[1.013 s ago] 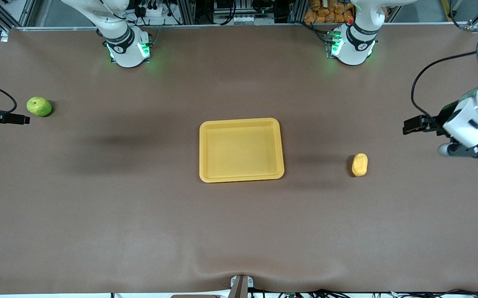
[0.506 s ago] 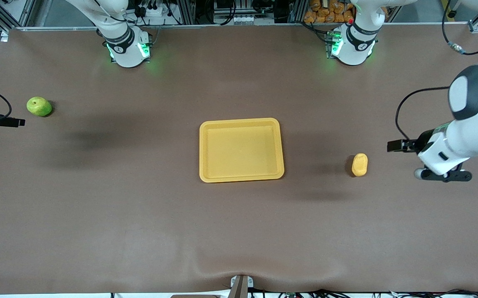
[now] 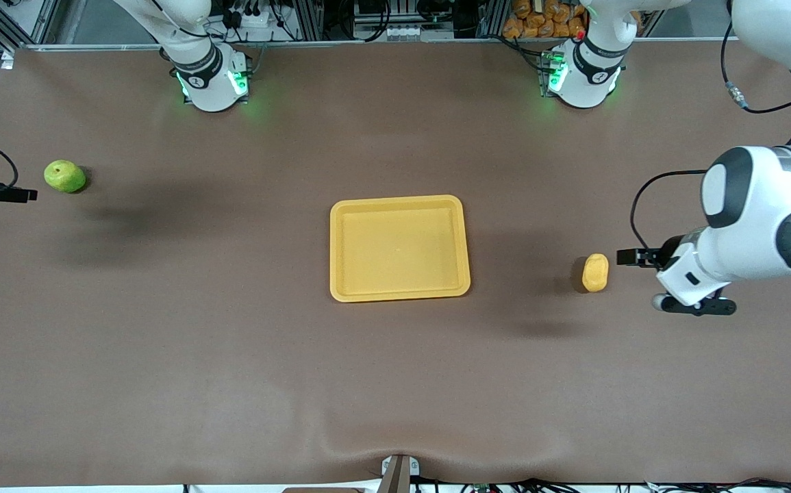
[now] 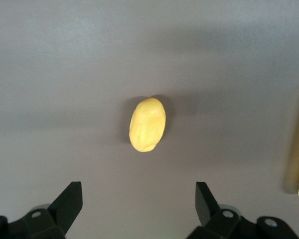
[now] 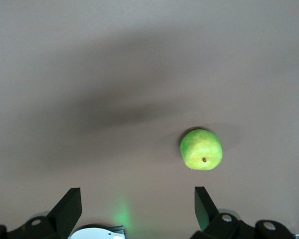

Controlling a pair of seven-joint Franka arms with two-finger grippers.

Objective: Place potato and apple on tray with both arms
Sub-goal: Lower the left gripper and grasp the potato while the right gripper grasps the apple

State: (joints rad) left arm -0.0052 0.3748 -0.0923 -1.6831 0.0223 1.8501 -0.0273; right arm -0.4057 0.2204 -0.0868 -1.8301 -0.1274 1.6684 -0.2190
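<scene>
At the centre of the brown table lies the flat rectangular yellow-orange plastic tray [image 3: 399,248], bare, with both fruits still on the cloth: the small oblong yellow-orange potato [image 3: 595,272] at about its 3 o'clock, toward the left arm's end, and the small round bright green apple [image 3: 64,176] out at about its 10 o'clock, toward the right arm's end. Each arm is at its approach. The left gripper [image 4: 138,201] hangs with its black fingers spread wide just beside the potato, at the potato's 3 o'clock in the front view. To do this well, I judge it should centre over the lump and close across its narrow width, not along its length. The right gripper [image 5: 138,206], likewise spread wide and empty, is near the apple but off to one side; it should line up over the fruit before descending, since a round fruit pinched off-centre may roll away.
</scene>
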